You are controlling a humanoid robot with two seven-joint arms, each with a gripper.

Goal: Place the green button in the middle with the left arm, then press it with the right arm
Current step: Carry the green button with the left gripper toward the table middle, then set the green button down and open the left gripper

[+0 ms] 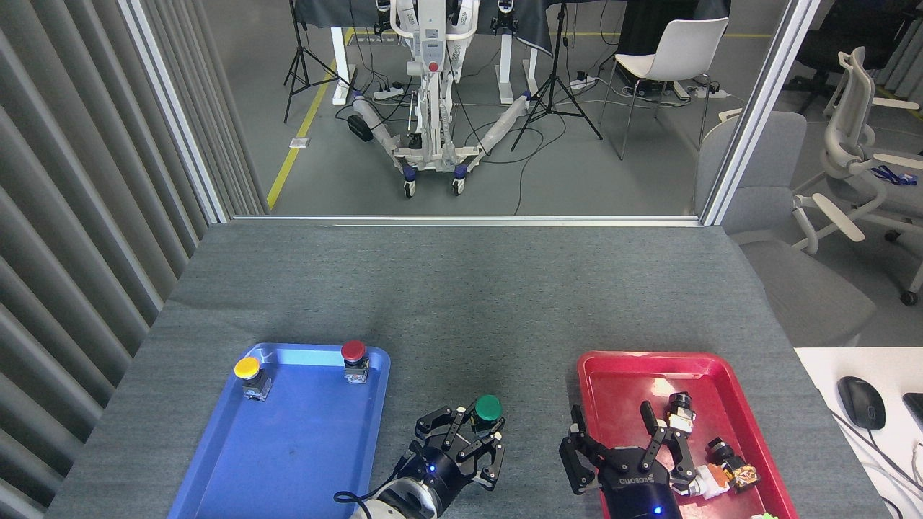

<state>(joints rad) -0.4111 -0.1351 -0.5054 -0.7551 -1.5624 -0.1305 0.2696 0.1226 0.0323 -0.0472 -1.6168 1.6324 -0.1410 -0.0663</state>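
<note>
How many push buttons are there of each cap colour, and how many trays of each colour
Green button: 1
Red button: 1
Yellow button: 1
Blue tray: 1
Red tray: 1
Total: 3 buttons and 2 trays, 5 things.
</note>
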